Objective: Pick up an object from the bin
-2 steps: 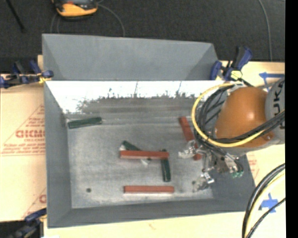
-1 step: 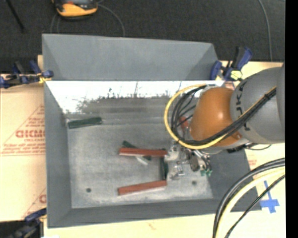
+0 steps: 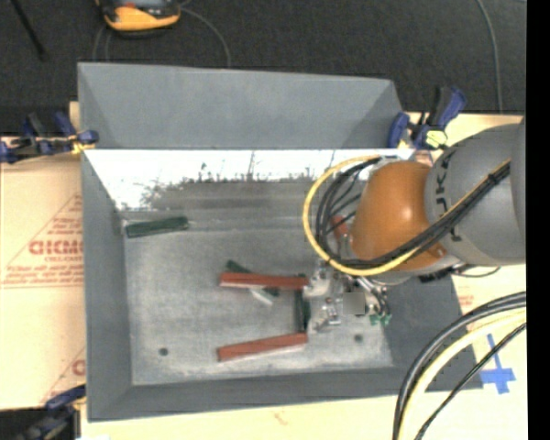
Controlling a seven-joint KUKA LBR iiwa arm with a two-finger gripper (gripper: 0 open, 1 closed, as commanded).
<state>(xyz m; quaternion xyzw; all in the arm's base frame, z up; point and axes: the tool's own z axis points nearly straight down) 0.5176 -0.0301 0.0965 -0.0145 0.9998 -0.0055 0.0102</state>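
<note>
Grey metal bin [image 3: 103, 273], contents few and loose, listed left to right.

1. Dark green flat bar [image 3: 156, 227]. Well to the left of the end effector [image 3: 327, 308] and further back, against the rear wall. Untouched.
2. Small dark speck [image 3: 162, 352]. Well to the left of the end effector, toward the front. Too small to identify.
3. Upper reddish-brown bar [image 3: 261, 281]. Left of the end effector, right end close beside it; something green and a pale scrap tucked under it.
4. Lower reddish-brown bar [image 3: 261, 346]. Left of and in front of the end effector, right end near it, apart from it.
5. Short dark green piece [image 3: 301, 314]. Just beside the end effector on its left, standing roughly crosswise to the two bars. Judged the likeliest pick, together with the near end of item 3.
6. End effector, down low at the right of the bin floor. Open or closed: cannot tell. Nothing seen gripped.
7. Orange cover [image 3: 394, 218] and looped cables, above and right of the end effector; parts of the robot.

Progress, as a judgement: descent into the bin done; grasp not confirmed; lift clear of the bin left to do. All items lying on the floor.

Writing: none legible on any bin item. Dark letters on the grey arm shell [image 3: 477, 200], only partly seen, not readable whole.
</note>
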